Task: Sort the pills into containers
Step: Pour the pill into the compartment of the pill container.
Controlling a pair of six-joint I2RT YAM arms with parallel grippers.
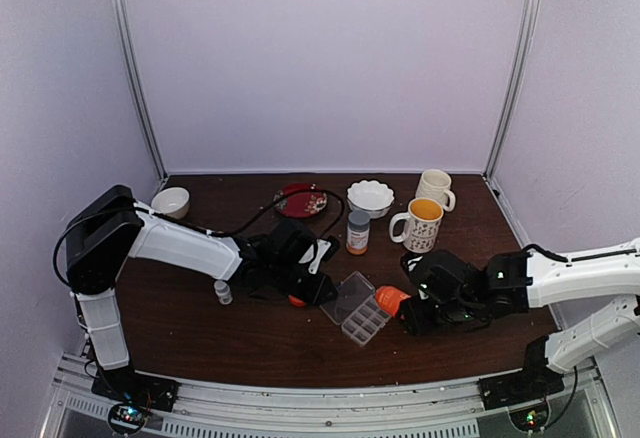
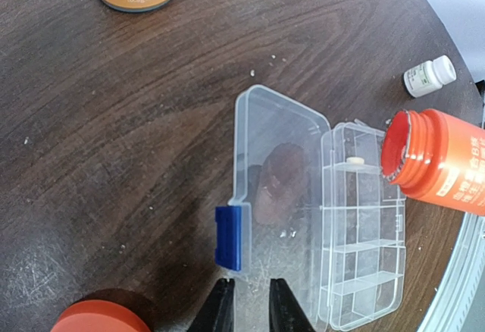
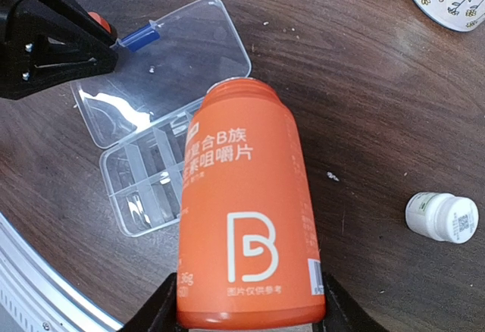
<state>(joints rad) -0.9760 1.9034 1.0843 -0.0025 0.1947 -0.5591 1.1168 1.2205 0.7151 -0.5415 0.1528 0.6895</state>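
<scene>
Pouring step: my right gripper [image 3: 246,302] clamps the orange bottle [image 3: 242,211], mouth at three o'clock of the open organiser [image 2: 356,226], one pill [image 2: 351,160] inside. My left gripper [image 2: 250,309] sits nearly closed at the lid [image 2: 276,142]; whether it grips, I cannot tell. Next move: tilt gently.

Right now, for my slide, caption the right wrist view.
Right gripper holding the orange bottle, its neck aimed at the open clear organiser box, with a small white bottle nearby.
</scene>
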